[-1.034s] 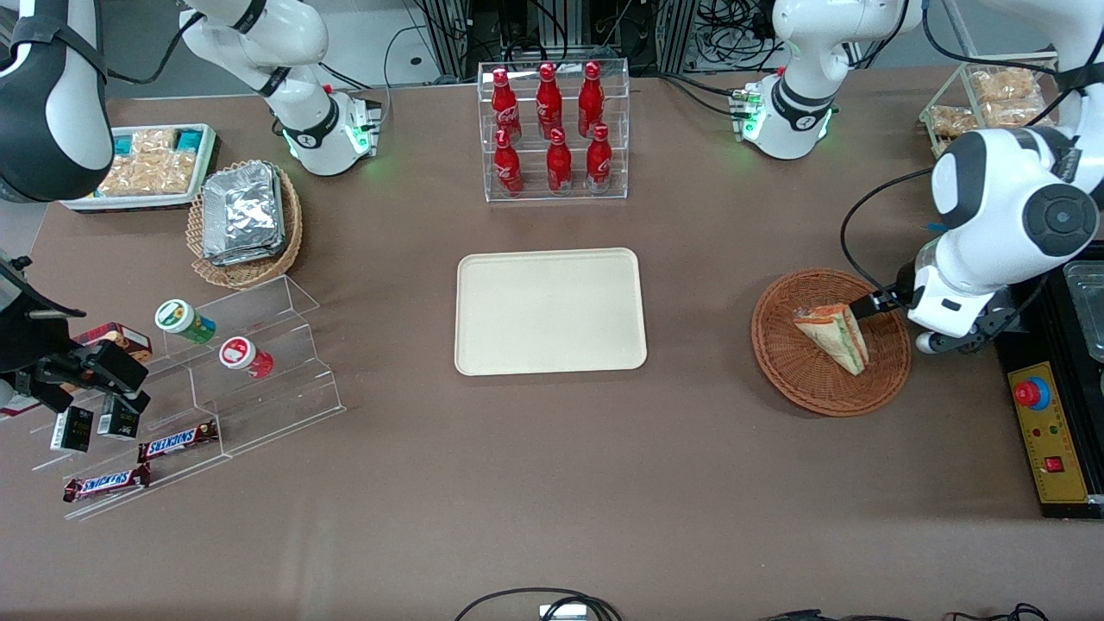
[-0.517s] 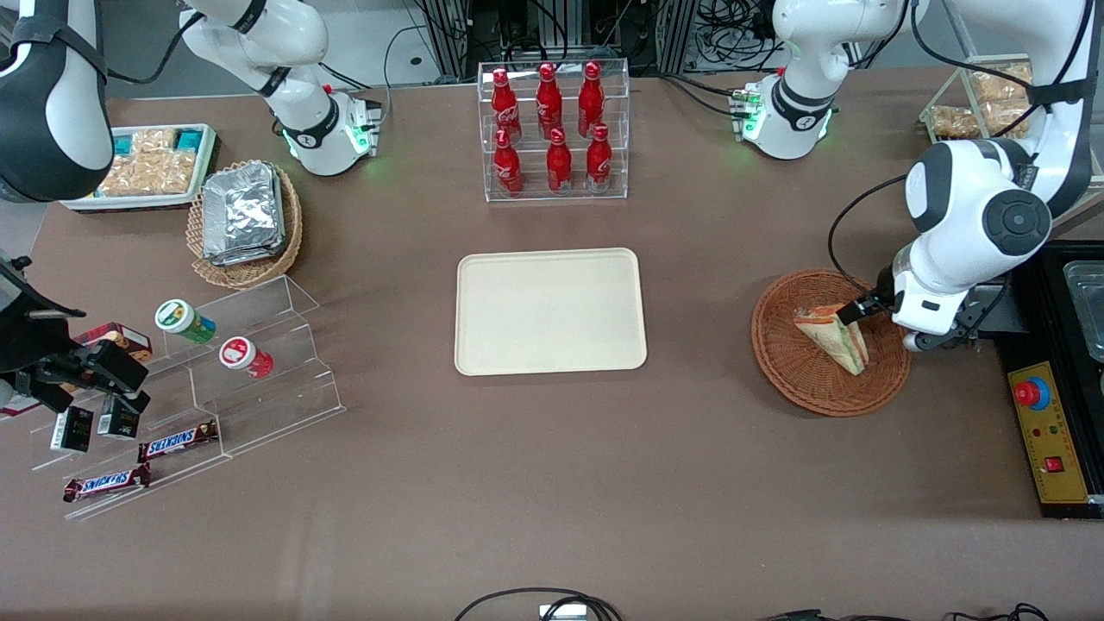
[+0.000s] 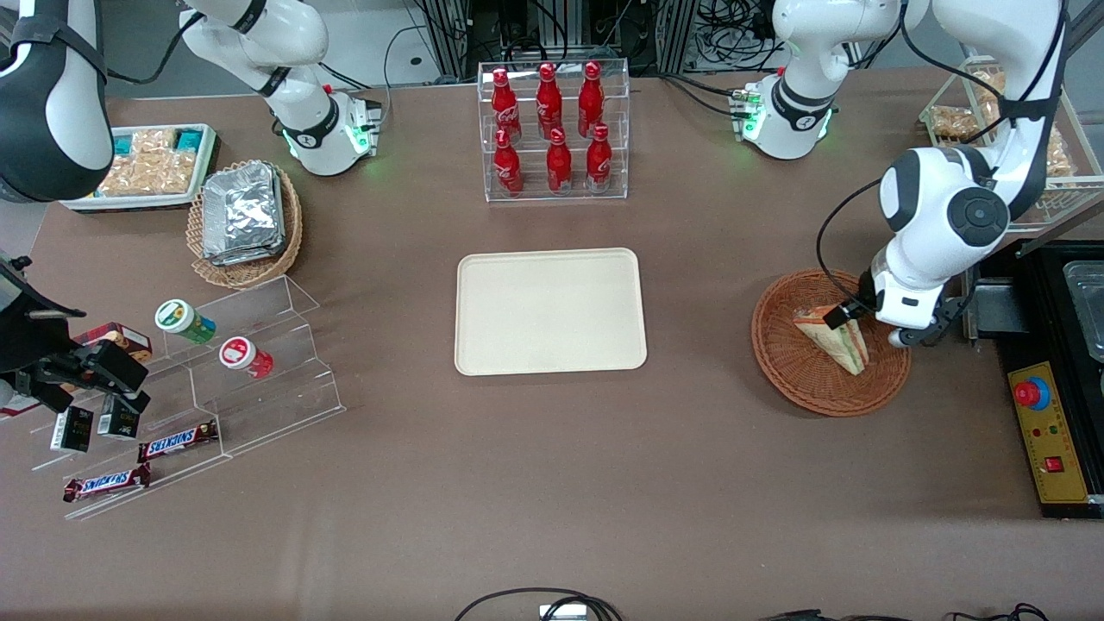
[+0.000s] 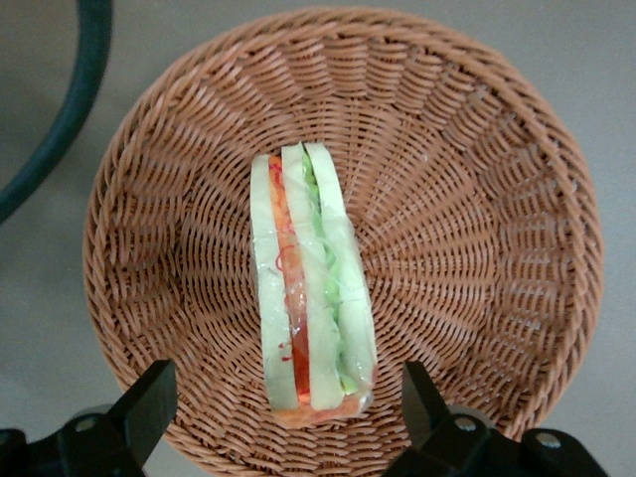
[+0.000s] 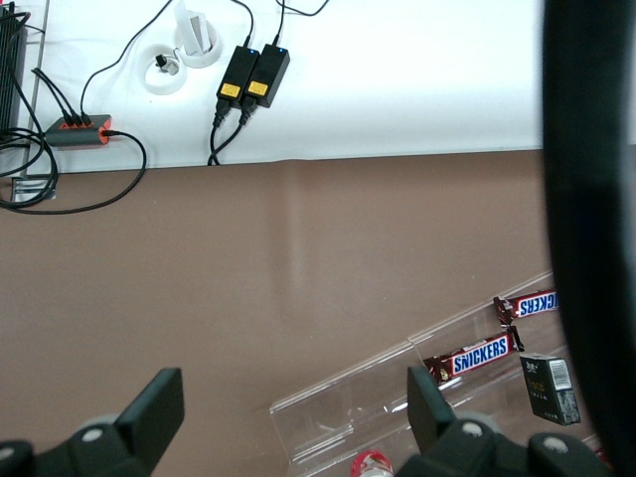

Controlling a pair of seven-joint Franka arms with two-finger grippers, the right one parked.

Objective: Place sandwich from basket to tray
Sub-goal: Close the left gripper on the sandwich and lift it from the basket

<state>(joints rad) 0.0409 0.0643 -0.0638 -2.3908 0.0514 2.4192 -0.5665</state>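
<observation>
The sandwich (image 3: 835, 339) lies in the reddish-brown wicker basket (image 3: 789, 375), toward the working arm's end of the table. In the left wrist view the sandwich (image 4: 310, 318) stands on edge, with its green, red and orange stripes showing, in the middle of the basket (image 4: 477, 248). My left gripper (image 3: 841, 314) hovers just above the sandwich's end that is farther from the front camera. It is open, with one finger (image 4: 149, 397) on each side of the wedge and not touching it. The cream-beige tray (image 3: 550, 310) lies empty at the table's middle.
A clear rack of red bottles (image 3: 552, 129) stands farther from the front camera than the tray. A black control box with a red button (image 3: 1048, 431) sits beside the basket at the working arm's end. A tan basket of foil packs (image 3: 244, 220) and acrylic snack steps (image 3: 216, 388) lie toward the parked arm's end.
My left arm has lowered over the basket. The gripper has moved down closer to the sandwich's end. The sandwich has not moved.
</observation>
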